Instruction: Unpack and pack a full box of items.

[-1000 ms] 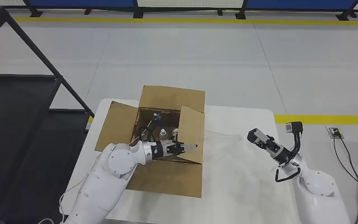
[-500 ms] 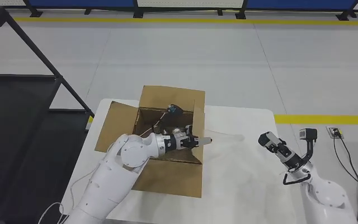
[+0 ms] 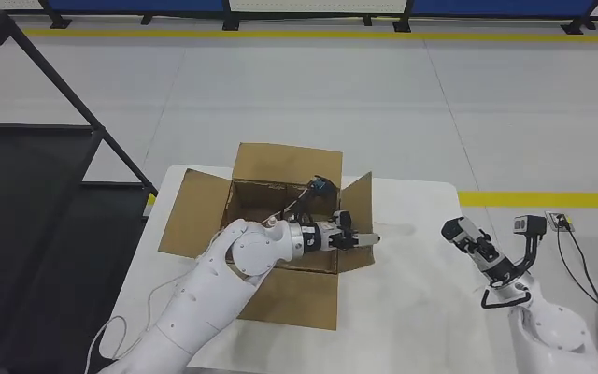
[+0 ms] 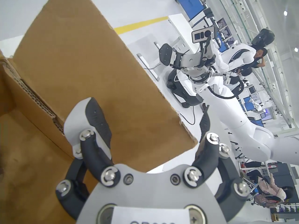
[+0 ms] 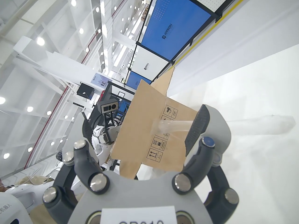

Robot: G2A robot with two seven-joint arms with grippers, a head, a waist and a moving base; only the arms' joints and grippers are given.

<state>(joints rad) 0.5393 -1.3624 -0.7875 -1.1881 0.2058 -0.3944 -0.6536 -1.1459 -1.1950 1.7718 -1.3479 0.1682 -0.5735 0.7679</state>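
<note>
1. Top view. The cardboard box stands on the left half of the white table with its flaps folded open. The left arm lies across the box's open mouth. The left gripper is at the right flap, which stands tilted upward. The right gripper hangs over the table's right edge, well apart from the box. What is inside the box cannot be made out.

2. Left wrist view. The left gripper has its fingers spread wide, with nothing clasped between them. The brown face of the right flap lies just ahead of it, and one finger overlaps that face. Whether the finger touches the flap cannot be told.

3. Right wrist view. The right gripper also has its fingers wide apart and is empty. Beyond it the box is seen from the side, with handling symbols printed on its wall. A strip of clear tape sticks out from the box over the white table.
</note>
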